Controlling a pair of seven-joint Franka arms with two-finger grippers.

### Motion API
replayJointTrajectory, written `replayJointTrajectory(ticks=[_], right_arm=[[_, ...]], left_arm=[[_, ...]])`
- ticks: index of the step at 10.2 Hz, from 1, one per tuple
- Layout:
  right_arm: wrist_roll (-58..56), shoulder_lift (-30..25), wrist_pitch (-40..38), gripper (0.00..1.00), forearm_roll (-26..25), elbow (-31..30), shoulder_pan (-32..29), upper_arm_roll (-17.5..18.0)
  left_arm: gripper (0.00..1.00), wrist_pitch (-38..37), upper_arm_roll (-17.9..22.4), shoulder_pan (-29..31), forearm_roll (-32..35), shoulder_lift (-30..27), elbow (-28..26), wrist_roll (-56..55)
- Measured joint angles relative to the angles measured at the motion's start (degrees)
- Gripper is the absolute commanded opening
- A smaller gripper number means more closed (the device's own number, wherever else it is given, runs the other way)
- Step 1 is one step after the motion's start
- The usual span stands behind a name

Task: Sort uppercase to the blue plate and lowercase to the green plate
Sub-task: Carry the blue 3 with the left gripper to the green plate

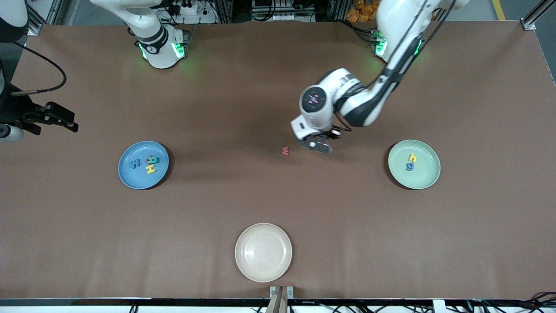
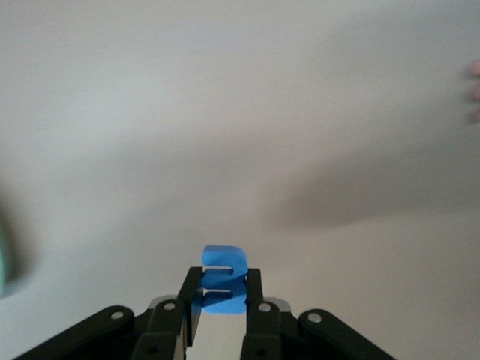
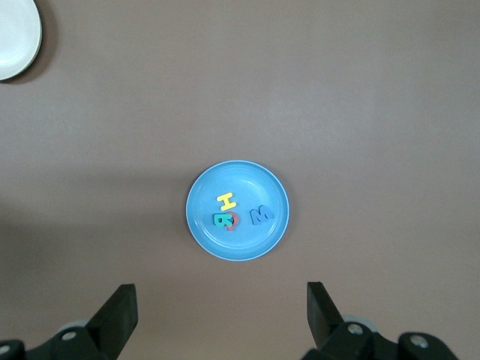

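Note:
My left gripper (image 1: pixel 316 146) (image 2: pixel 223 283) is shut on a small blue lowercase m (image 2: pixel 223 259), low over the middle of the table. A red w (image 1: pixel 285 151) lies on the table just beside it, toward the right arm's end. The blue plate (image 1: pixel 130 176) (image 3: pixel 247 180) holds a blue M (image 1: pixel 135 164) (image 3: pixel 261 215), a yellow H (image 1: pixel 150 168) (image 3: pixel 227 201), and a teal R (image 1: pixel 152 159) (image 3: pixel 222 220) on a red ring letter (image 3: pixel 233 222). The green plate (image 1: pixel 425 174) holds a yellow h (image 1: pixel 412 158) and a blue g (image 1: pixel 410 166). My right gripper (image 1: pixel 65 119) (image 3: pixel 221 300) waits open and empty, high up toward the right arm's end.
A cream plate (image 1: pixel 263 252) (image 3: pixel 13 37) with nothing in it sits near the table's front edge, nearer to the front camera than the other two plates. Brown table surface stretches between the left gripper and the green plate.

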Motion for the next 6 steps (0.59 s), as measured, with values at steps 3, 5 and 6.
replayJointTrajectory(ticks=[3, 5, 6], right_arm=[[0.0, 0.0, 1.15, 1.0, 0.66, 0.08, 0.07, 0.0], [0.0, 0.01, 1.2, 1.0, 1.58, 0.1, 0.1, 0.01], [0.0, 0.02, 1.21, 1.0, 1.71, 0.1, 0.14, 0.02]], left_arm=[[0.0, -8.98, -0.03, 14.79, -0.79, -7.11, -1.4, 17.2], [0.0, -7.86, 0.35, 22.78, -0.79, -7.45, -3.68, 24.34], [0.0, -5.32, 0.96, 26.03, -0.79, -7.28, -5.45, 27.78]])
